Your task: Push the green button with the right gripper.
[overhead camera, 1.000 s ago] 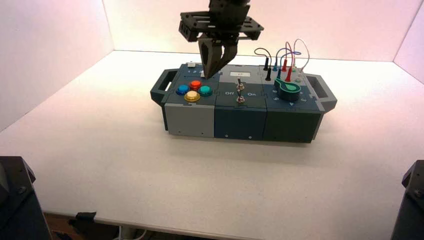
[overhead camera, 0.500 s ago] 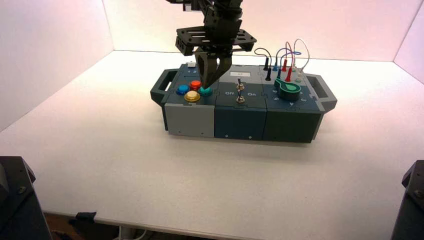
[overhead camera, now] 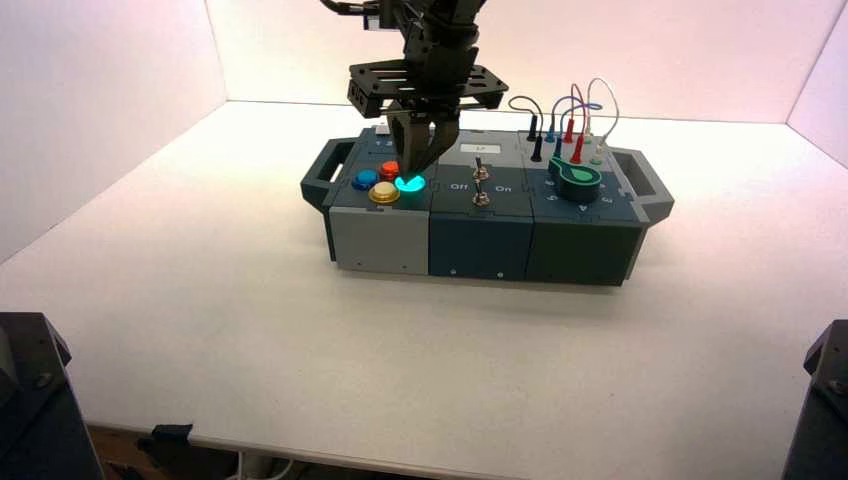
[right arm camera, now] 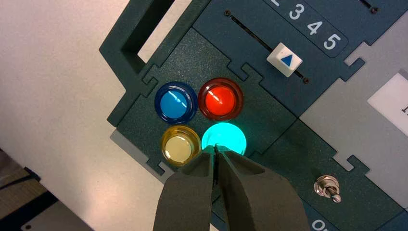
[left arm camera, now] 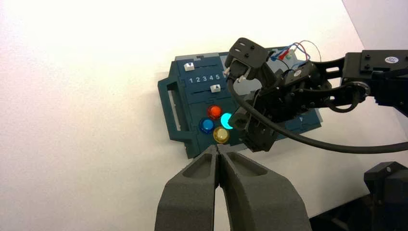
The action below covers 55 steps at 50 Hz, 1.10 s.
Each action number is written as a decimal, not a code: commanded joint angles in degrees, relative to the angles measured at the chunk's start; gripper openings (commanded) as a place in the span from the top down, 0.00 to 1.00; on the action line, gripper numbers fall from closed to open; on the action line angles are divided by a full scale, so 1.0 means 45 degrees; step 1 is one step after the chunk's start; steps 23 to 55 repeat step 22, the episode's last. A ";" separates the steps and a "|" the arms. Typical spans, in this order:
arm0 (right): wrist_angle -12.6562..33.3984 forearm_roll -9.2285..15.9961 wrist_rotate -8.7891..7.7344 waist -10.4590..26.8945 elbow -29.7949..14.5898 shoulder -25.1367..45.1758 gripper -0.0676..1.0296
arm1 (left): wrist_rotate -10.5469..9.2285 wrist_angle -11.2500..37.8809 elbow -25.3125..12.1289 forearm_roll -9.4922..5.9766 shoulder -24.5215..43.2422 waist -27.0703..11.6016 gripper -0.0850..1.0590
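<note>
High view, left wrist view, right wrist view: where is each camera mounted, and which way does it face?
High view: above and behind the arms, facing down at the box; the right gripper shows over it.
Left wrist view: on the left arm, past the closed left gripper toward the box; the right arm shows too.
Right wrist view: on the right arm, facing the button cluster close up, the right gripper's closed tips at the lit green button.
Both wrist views share all four buttons and a numbered slider.

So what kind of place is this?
Probably a robot testing spot: a robot's right pincer is at a glowing green button on a box with switches and wires.
</note>
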 commanded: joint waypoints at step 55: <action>-0.0078 0.0039 0.0098 0.0059 0.0098 -0.0469 0.96 | 0.0137 -0.0117 -0.0156 -0.0020 0.0098 0.0078 0.95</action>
